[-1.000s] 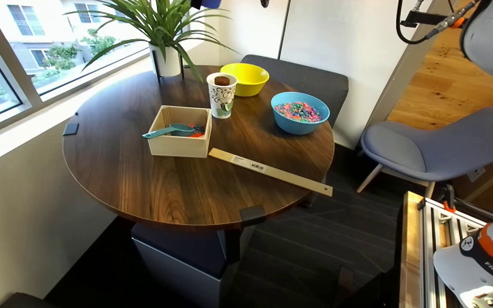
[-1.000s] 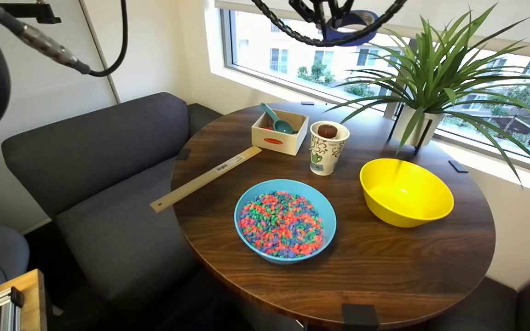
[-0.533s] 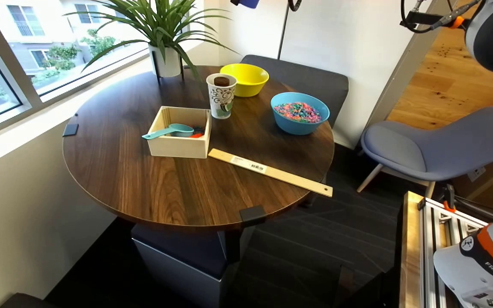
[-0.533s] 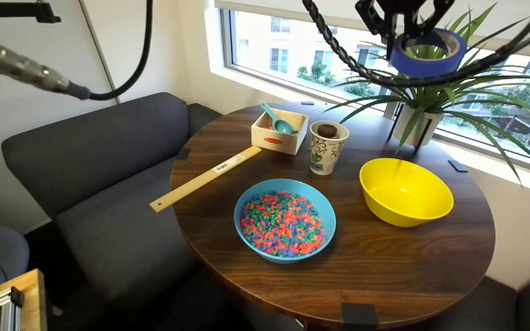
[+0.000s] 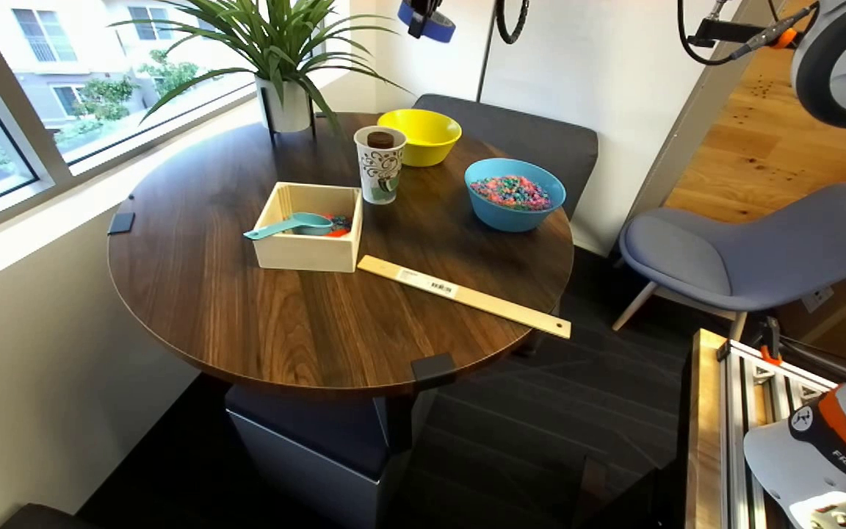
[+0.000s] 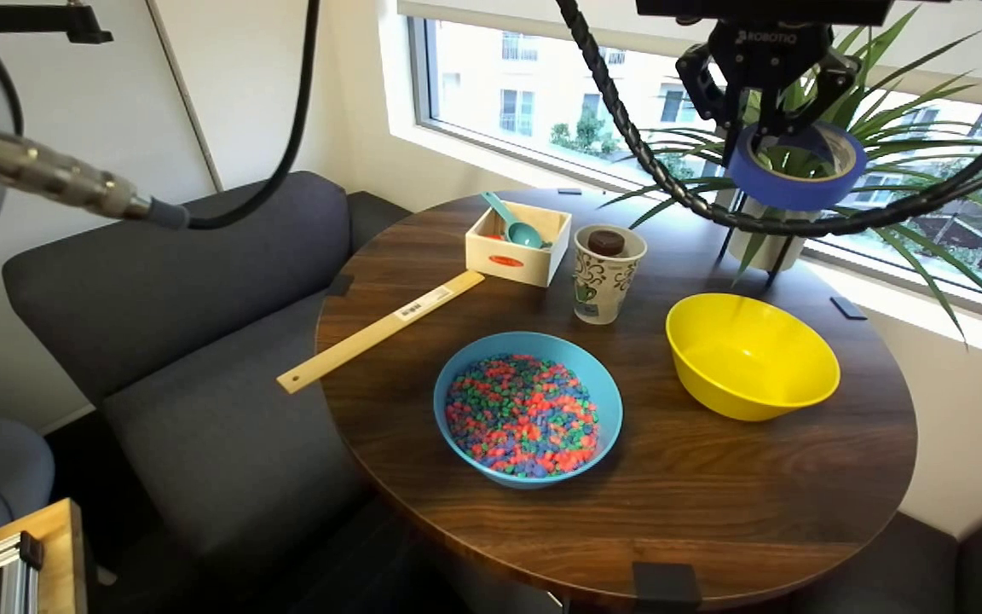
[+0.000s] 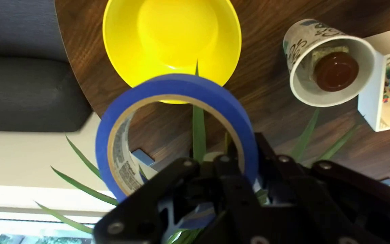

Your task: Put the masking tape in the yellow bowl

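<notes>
The masking tape (image 7: pixel 178 84) is a blue roll with a tan core. My gripper (image 7: pixel 246 144) is shut on one side of its ring, one finger inside the hole and one outside. The tape hangs tilted in the air in both exterior views (image 5: pixel 439 29) (image 6: pixel 798 192), with the gripper (image 6: pixel 743 149) above it. The yellow bowl (image 6: pixel 751 375) stands on the table below the tape, and its inside looks empty. In the wrist view the tape overlaps the near edge of the yellow bowl (image 7: pixel 174 37).
A patterned paper cup (image 6: pixel 600 286) with a brown-topped thing inside stands beside the yellow bowl. A blue bowl (image 5: pixel 509 219) of colored bits, a wooden box (image 5: pixel 305 253) with a teal scoop (image 5: pixel 311 220), and a ruler (image 5: pixel 482 298) are on the table. Plant leaves (image 6: pixel 785 153) hang behind the tape.
The gripper and the held tape have moved toward the yellow bowl and come lower. In the exterior views they shifted right, then down. The bowls, cup and box have not moved.
</notes>
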`<move>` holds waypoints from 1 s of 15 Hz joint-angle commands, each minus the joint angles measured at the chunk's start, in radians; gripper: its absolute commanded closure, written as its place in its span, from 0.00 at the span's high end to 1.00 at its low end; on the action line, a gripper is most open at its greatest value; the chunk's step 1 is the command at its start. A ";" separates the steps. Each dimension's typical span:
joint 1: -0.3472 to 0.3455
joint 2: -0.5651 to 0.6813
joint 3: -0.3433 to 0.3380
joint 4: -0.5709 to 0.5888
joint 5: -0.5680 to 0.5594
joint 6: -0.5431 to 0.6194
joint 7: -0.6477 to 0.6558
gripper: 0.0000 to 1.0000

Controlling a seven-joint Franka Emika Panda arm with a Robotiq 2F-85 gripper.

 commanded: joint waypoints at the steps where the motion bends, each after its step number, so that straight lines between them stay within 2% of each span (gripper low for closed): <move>1: -0.007 0.040 -0.007 0.002 -0.003 -0.033 0.007 0.04; 8: -0.095 0.214 0.012 0.011 0.047 0.047 -0.027 0.04; 15: -0.074 0.234 0.050 0.006 0.044 0.033 -0.072 0.04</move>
